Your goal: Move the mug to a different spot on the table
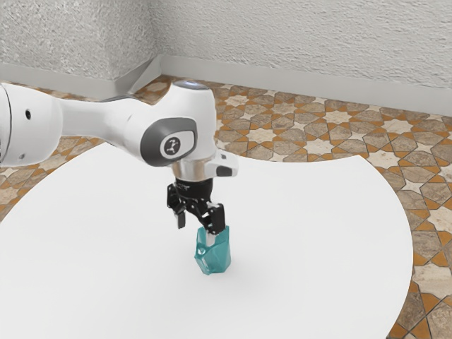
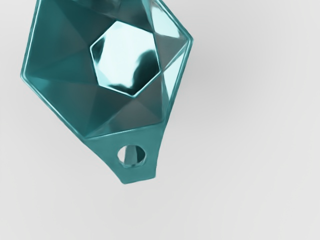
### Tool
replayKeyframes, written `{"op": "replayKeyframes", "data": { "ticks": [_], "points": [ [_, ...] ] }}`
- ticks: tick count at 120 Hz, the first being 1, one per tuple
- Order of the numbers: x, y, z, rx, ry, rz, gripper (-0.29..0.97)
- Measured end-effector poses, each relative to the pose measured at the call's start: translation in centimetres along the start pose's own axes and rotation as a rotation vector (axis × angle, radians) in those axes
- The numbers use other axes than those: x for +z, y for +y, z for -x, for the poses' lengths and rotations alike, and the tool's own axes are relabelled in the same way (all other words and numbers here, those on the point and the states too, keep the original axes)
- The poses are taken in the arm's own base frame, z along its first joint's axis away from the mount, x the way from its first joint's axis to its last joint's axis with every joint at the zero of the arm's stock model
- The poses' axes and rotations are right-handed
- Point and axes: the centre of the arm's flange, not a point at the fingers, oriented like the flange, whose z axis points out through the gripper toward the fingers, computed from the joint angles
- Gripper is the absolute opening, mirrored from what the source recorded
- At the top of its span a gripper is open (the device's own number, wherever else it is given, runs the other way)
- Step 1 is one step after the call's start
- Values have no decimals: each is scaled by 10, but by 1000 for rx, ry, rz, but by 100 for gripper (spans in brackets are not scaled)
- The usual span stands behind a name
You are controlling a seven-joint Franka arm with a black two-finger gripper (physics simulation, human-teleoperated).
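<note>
A teal faceted mug point(image 1: 213, 256) stands upright on the round white table point(image 1: 311, 233), near its middle. My black gripper point(image 1: 198, 223) hangs just above the mug's rim and is open. One finger point(image 1: 215, 220) overlaps the mug's top edge, while the other hangs apart on the side toward the exterior view's left. From the hand's camera I look down into the mug point(image 2: 107, 70), at its hexagonal bottom and its flat handle point(image 2: 132, 160) with a round hole.
The white table spreads wide around the mug on all sides. Its curved edge point(image 1: 406, 233) runs along the exterior view's right. Beyond it lie a patterned tile floor point(image 1: 339, 127) and grey walls.
</note>
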Motion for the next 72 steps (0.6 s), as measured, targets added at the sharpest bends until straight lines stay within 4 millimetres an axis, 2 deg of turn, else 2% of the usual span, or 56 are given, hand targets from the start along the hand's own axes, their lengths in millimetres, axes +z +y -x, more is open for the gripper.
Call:
{"op": "replayKeyframes", "data": {
  "ticks": [14,41,72],
  "points": [
    [24,-13,1,-58,8,15,68],
    [59,-14,6,-89,26,15,68],
    [81,-18,-2,-99,105,8,68]
  ]
}}
